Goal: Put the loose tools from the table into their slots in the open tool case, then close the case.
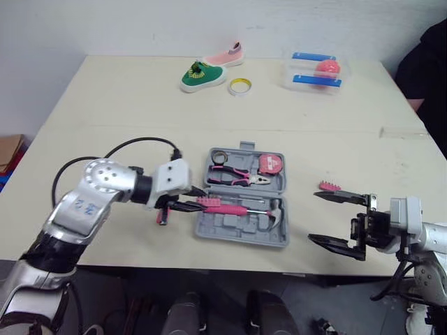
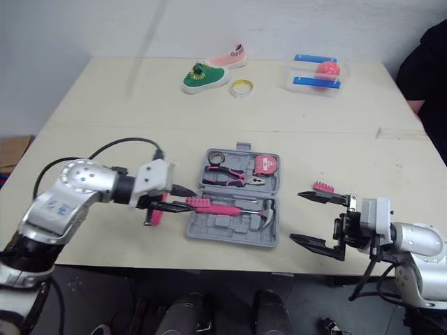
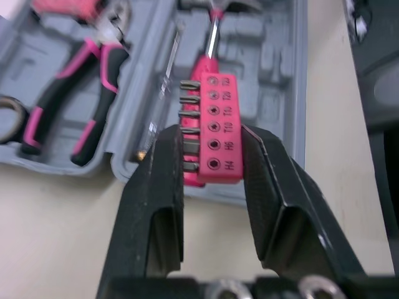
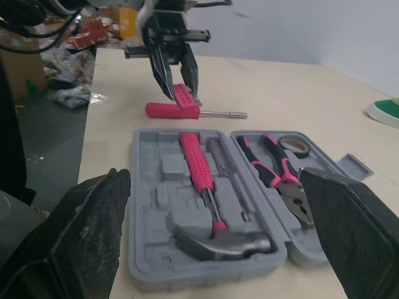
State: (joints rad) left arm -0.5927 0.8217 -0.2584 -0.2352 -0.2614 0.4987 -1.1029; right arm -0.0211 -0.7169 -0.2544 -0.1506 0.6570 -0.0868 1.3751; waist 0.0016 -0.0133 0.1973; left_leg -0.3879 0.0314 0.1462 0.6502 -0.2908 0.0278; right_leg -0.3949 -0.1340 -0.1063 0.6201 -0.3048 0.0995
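Note:
The grey tool case (image 1: pixel 234 227) lies open in the middle of the table. It holds pliers (image 1: pixel 237 178), a pink tape measure (image 1: pixel 270 164), a hammer (image 1: pixel 276 213) with a pink handle, and a thin screwdriver. My left gripper (image 1: pixel 192 204) is shut on a pink bit holder (image 3: pixel 212 128), which it holds over the case's left edge. Just left of the case, a pink-handled screwdriver (image 4: pixel 171 111) lies on the table under that gripper. My right gripper (image 1: pixel 314 217) stands wide open right of the case. A small pink toothed piece (image 1: pixel 329 186) lies by its upper finger.
At the far side sit a green shoe (image 1: pixel 202 75), a pink shoe (image 1: pixel 227 56), a yellow tape ring (image 1: pixel 240 86) and a clear box (image 1: pixel 314 71) with a pink ball. A person in black (image 1: pixel 427 66) stands at the right. The table's front edge runs just below the case.

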